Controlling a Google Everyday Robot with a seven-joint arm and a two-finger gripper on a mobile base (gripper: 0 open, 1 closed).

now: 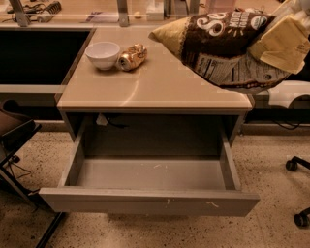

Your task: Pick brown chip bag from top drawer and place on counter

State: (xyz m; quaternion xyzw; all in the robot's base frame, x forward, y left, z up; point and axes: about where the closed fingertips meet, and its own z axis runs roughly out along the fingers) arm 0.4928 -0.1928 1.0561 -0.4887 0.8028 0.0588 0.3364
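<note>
The brown chip bag point(220, 43) hangs in the air over the right back part of the beige counter point(155, 85), its yellow end pointing left. My gripper point(283, 38) comes in from the upper right and is shut on the bag's right end. The bag is clear of the counter surface. The top drawer point(145, 201) is pulled wide open below the counter, and its grey inside holds nothing.
A white bowl point(103, 54) and a small crushed golden can point(132, 56) sit at the counter's back left. A cluttered shelf with metal posts point(121, 12) runs behind. A dark chair point(14, 131) stands at the left, and chair wheels point(292, 164) at the right.
</note>
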